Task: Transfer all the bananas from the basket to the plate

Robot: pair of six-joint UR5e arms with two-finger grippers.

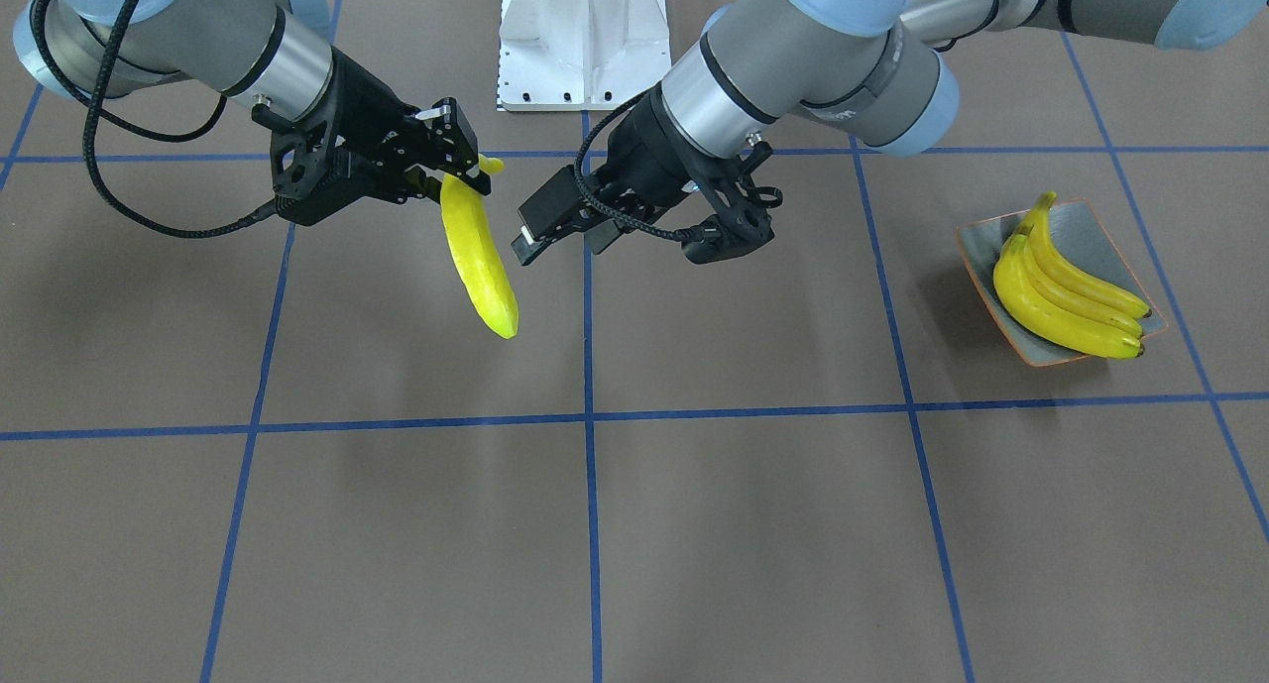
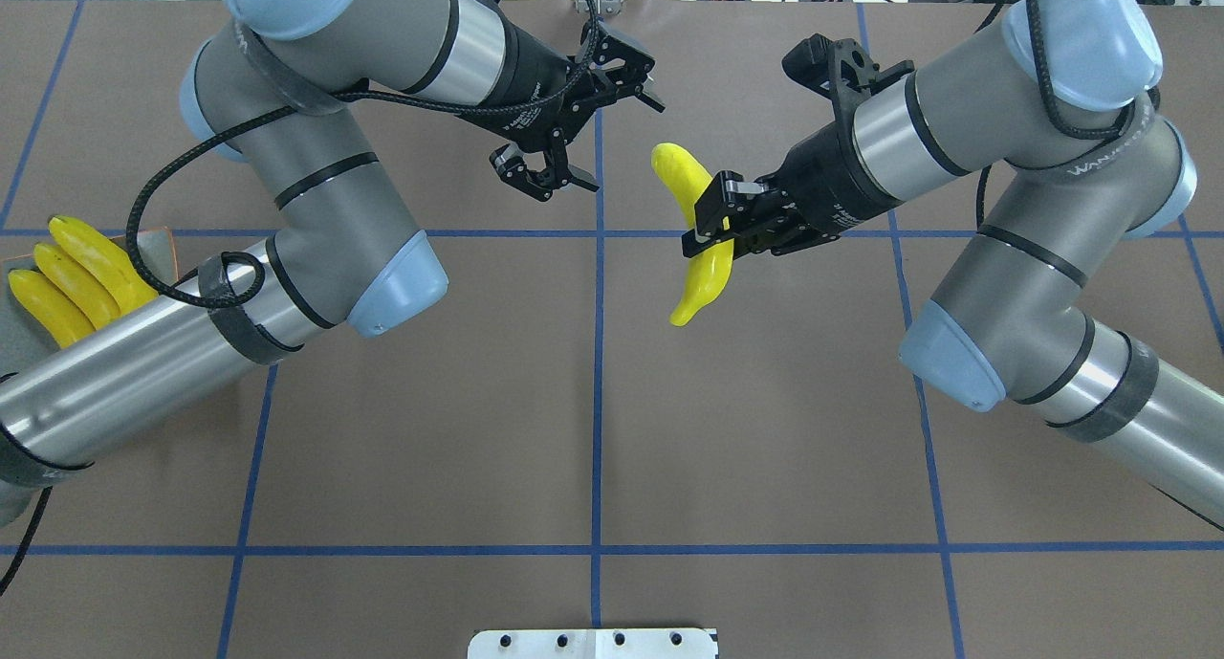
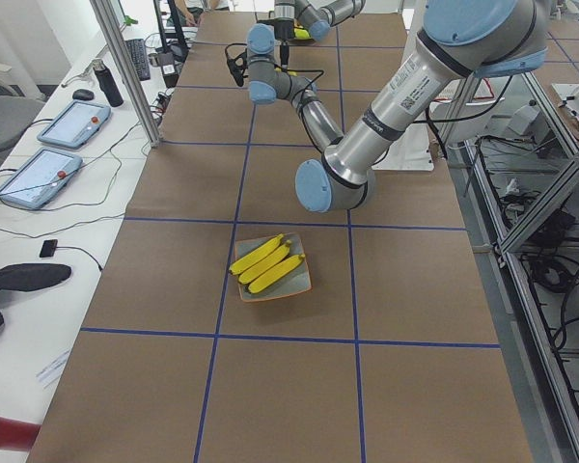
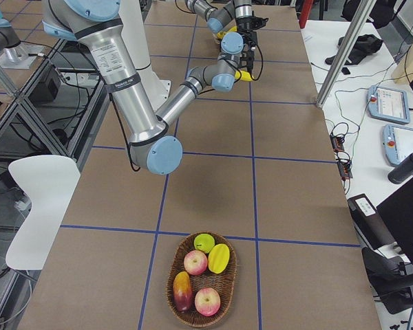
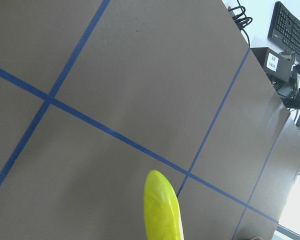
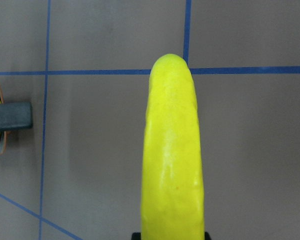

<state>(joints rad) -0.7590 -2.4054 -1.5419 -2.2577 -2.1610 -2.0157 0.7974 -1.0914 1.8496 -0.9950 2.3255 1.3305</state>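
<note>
My right gripper (image 1: 461, 172) (image 2: 712, 229) is shut on a yellow banana (image 1: 481, 267) (image 2: 703, 286) near its stem end and holds it above the table's middle. That banana fills the right wrist view (image 6: 172, 150), and its tip shows in the left wrist view (image 5: 162, 210). My left gripper (image 1: 739, 229) (image 2: 617, 142) hangs open and empty close beside it, apart from it. Three bananas (image 1: 1066, 286) (image 3: 265, 265) lie side by side on the grey-green plate (image 1: 1095, 222) (image 3: 304, 282) at my far left. The wicker basket (image 4: 175, 275) sits at my far right with several apples and other fruit in it.
The white robot base (image 1: 580, 39) (image 2: 593, 643) stands at the table's rear middle. Blue tape lines grid the brown tabletop. My left arm's forearm (image 2: 143, 372) covers part of the plate in the overhead view. Tablets (image 3: 39, 178) and cables lie on a side desk.
</note>
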